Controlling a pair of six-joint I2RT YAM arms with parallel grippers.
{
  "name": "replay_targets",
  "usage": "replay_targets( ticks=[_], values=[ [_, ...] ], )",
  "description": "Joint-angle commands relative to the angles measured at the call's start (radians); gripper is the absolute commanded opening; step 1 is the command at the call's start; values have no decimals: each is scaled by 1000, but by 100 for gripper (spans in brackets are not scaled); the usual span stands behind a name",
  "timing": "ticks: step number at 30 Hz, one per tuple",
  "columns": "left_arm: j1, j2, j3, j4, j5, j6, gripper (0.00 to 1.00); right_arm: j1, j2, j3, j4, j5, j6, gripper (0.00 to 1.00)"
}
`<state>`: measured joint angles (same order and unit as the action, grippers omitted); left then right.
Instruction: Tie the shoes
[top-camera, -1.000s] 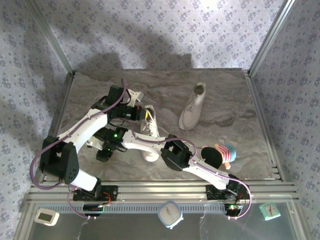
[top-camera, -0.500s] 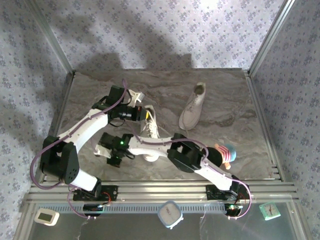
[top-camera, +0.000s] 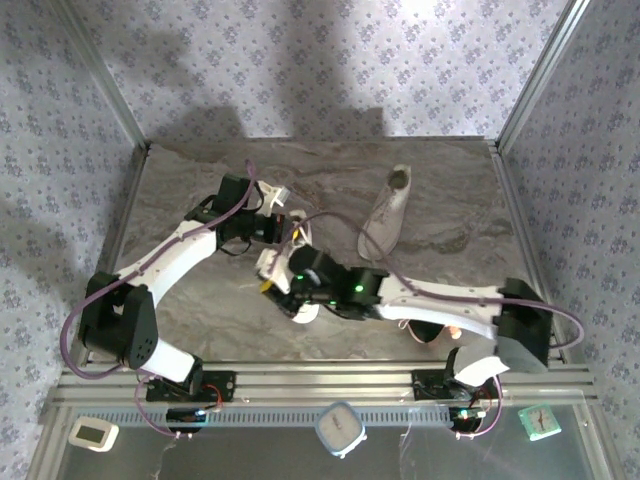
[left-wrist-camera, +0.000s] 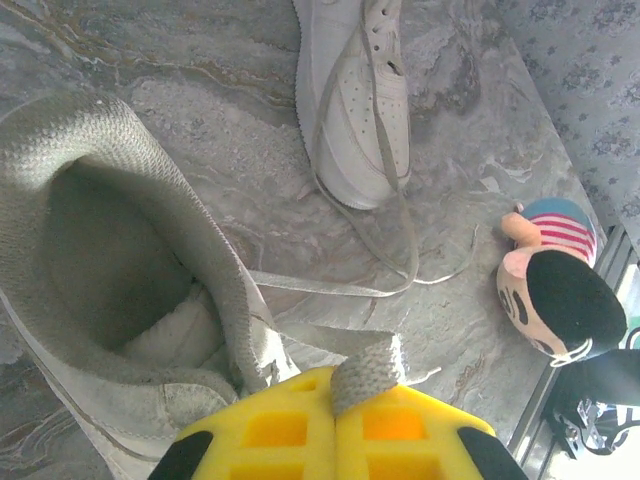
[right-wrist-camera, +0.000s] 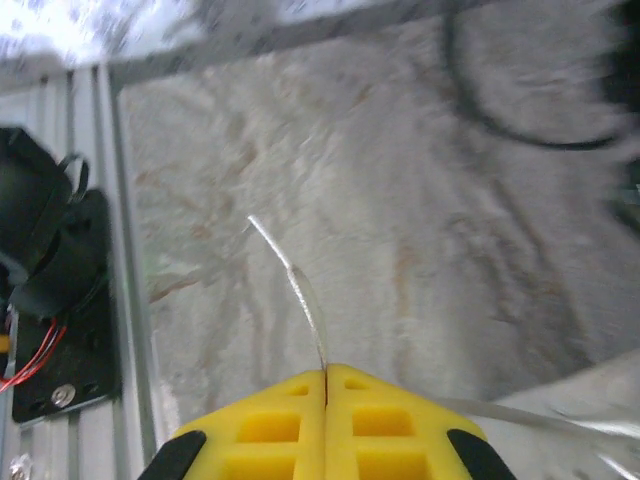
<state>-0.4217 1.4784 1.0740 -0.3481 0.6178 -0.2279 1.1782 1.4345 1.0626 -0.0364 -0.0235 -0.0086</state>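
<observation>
The near shoe (top-camera: 300, 258) is a white sneaker lying mid-table; its dark opening (left-wrist-camera: 100, 250) is at the left of the left wrist view. My left gripper (left-wrist-camera: 335, 385) (top-camera: 285, 222) is shut on a flat white lace (left-wrist-camera: 372, 368) of that shoe, by its tongue. My right gripper (right-wrist-camera: 326, 375) (top-camera: 270, 278) is shut on a thin lace end (right-wrist-camera: 300, 285) that sticks out past its tips, at the shoe's left side. The other shoe (top-camera: 388, 215) (left-wrist-camera: 355, 100) lies farther back right, its laces (left-wrist-camera: 400, 250) loose on the table.
A black-and-pink plush toy (left-wrist-camera: 560, 290) lies near the front right, mostly under my right forearm (top-camera: 440, 295) in the top view. The metal rail (right-wrist-camera: 130, 250) and the left arm's base (right-wrist-camera: 40, 250) border the table's near edge. Patterned walls enclose the other sides.
My right gripper shut on the lace end left of the near shoe, then drew in beside the shoe while its elbow swung far right. The left gripper held its place.
</observation>
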Motion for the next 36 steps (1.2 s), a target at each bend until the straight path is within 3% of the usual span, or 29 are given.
replay_targets(
  ticks=[1, 6, 12, 17, 20, 36],
  values=[
    [-6, -42, -19, 49, 38, 18, 0, -36, -129, -56, 100, 70, 77, 0],
    [-8, -59, -52, 88, 43, 23, 0, -83, -271, -81, 108, 191, 125, 0],
    [-21, -90, -102, 146, 46, 46, 0, -224, -270, -30, -36, 315, 301, 0],
    [-47, -121, -144, 190, 47, 104, 0, -375, -188, 68, -111, 200, 353, 0],
    [-53, -126, -152, 196, 34, 124, 0, -416, -103, 188, -168, 119, 320, 0],
    [-77, -147, -209, 243, -13, 153, 0, -462, 458, 777, -425, -182, 170, 0]
  ],
)
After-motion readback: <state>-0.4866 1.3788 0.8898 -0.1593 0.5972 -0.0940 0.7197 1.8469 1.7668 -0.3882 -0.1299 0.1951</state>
